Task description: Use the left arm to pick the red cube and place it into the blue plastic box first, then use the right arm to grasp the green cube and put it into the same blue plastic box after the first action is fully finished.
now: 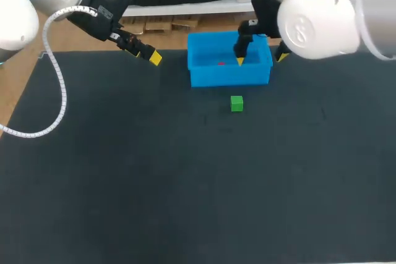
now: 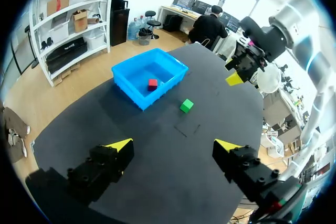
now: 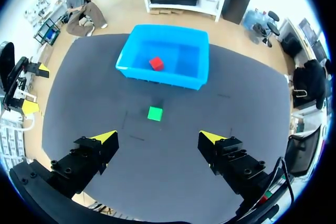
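- red cube [image 3: 156,63] sits in the blue plastic box [image 3: 157,80], green cube [image 3: 155,113] on the table [image 3: 94,93] just in front
- left gripper [image 2: 173,145] and right gripper [image 3: 157,136] both spread wide, holding nothing
- head view barely shows the red cube; both wrist views show it plainly

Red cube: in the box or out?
In. The red cube rests on the floor of the blue box, walls all around it, in both wrist views.
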Tool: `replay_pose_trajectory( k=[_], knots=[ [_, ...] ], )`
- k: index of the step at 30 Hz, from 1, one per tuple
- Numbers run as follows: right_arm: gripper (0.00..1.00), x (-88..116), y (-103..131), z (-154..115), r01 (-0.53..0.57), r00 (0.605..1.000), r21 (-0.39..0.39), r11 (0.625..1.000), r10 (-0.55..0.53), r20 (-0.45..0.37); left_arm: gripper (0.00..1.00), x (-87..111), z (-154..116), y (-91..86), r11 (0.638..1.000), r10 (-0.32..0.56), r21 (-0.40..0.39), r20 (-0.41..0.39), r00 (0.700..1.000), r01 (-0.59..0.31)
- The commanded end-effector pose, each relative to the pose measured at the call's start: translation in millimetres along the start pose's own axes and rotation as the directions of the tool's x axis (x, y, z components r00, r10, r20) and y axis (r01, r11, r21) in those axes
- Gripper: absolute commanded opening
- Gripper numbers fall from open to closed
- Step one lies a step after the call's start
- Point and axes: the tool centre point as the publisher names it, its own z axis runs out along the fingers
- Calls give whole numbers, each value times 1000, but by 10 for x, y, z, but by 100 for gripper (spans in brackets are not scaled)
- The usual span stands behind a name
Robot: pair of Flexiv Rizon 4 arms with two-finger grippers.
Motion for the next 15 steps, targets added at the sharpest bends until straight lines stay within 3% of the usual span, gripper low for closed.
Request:
replay_pose_trajectory(
  k=[1, 15],
  knots=[
    [100, -93, 34, 42, 6, 999, 17, 1000, -5, -52, 100, 15, -4, -4, 1000, 1, 0, 4, 1000, -1],
    [100, -257, 98, 67, -24, 995, 51, 998, 28, -93, 100, 15, -4, -4, 1000, 1, 0, 4, 1000, -1]
  ],
)
